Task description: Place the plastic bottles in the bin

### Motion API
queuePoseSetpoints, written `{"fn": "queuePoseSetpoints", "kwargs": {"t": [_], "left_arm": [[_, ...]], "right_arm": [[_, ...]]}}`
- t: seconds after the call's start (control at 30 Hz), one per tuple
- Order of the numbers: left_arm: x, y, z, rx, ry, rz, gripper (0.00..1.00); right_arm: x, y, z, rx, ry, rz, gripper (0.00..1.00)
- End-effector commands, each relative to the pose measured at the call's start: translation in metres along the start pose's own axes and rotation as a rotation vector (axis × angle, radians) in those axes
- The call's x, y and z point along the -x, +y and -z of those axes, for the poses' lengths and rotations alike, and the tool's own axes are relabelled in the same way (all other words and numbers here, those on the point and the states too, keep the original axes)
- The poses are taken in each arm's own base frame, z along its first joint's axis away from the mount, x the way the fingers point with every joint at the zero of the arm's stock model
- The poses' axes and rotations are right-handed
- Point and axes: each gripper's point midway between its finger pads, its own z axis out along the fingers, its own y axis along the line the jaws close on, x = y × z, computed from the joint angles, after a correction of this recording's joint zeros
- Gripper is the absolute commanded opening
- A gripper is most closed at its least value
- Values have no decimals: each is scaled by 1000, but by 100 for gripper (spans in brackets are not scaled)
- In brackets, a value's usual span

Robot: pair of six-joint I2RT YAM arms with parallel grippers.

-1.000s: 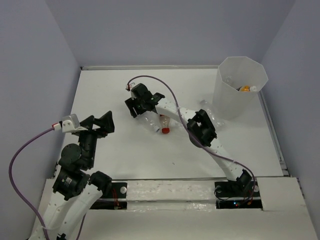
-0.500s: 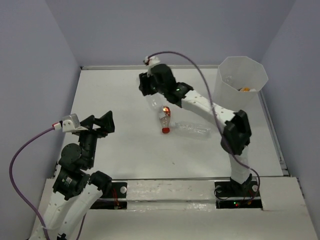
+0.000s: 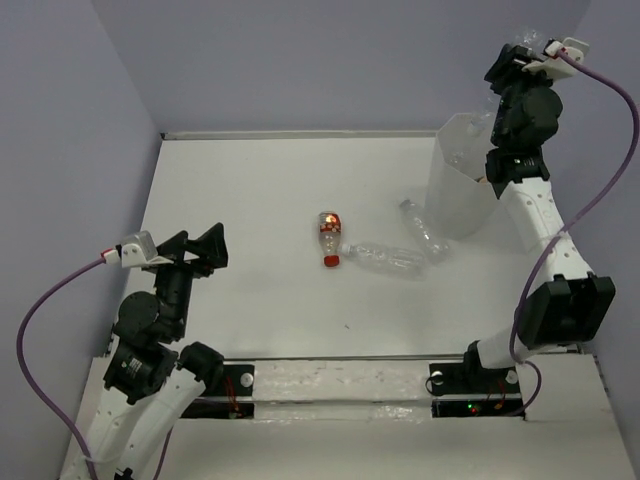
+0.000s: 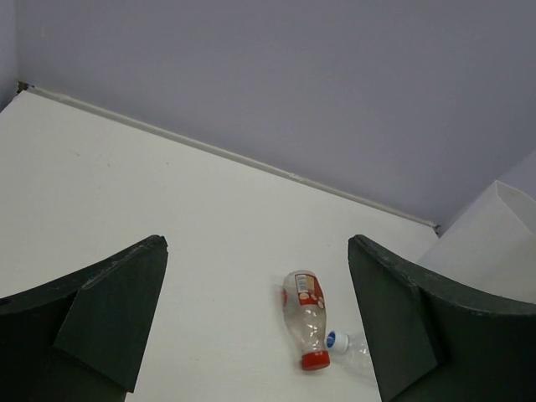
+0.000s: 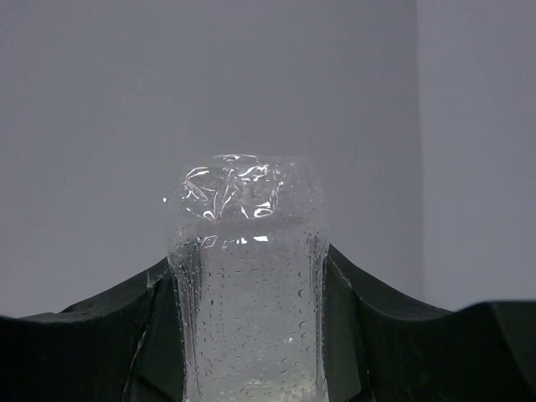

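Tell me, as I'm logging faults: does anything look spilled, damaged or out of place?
Nothing spilled. The red-capped bottle and two clear bottles lie on their sides on the table near the bin. The held bottle between the right fingers is crumpled at its end.

**Plastic nearly everywhere, matt beside gloss**

We see a crinkled bottle [image 5: 243, 209] of thin clear plastic, glossy along its creased end and beaded with fine droplets. The fingers [image 5: 92, 343] of the right gripper [image 5: 243, 266] look like matt black plastic, as does the left gripper [image 4: 258, 251]. The bin [image 3: 450, 205] at far right is smooth, translucent white plastic. The table [image 3: 240, 190] is smooth, matt white. The red-capped bottle [image 3: 329, 238] and two clear bottles [image 3: 385, 258] are shiny plastic. A purple cable [image 3: 25, 340] shows a slight sheen.
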Motion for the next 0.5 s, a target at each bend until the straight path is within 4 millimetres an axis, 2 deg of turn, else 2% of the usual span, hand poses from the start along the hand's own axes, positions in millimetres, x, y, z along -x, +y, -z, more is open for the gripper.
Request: {"fn": "queuePoseSetpoints", "kwargs": {"t": [0.0,0.07,0.1,0.17,0.2,0.27,0.3,0.33,0.4,0.43,0.47], "left_arm": [[11,-4,0,-15,-38,11,99],[12,-4,0,-15,-41,13,99],[12,-4,0,-16,-42,13,99],[11,-5,0,-17,-40,15,99],[11,-5,0,-21,-40,15,99],[11,-6,-1,-22,-38,16,99],[10,-6,-1,-22,-36,16,99],[10,-6,-1,-23,-36,15,99],[10,-7,-1,-26,-35,16,99],[11,-7,0,-27,-37,18,99],[10,-7,-1,-27,-34,16,99]], "right_arm": [[-38,-59,-11,-131,23,164,30],[-45,-65,-6,-131,38,175,34],[-54,-70,4,-132,55,192,42],[-52,-70,10,-115,35,202,60],[-53,-69,13,-106,41,201,76],[-47,-61,21,-61,65,177,87],[-49,-59,25,-43,101,172,91],[-28,-46,29,15,79,138,91],[-15,-31,35,80,88,83,91],[-21,-20,43,132,159,41,89],[-17,-14,48,160,183,14,86]]}}
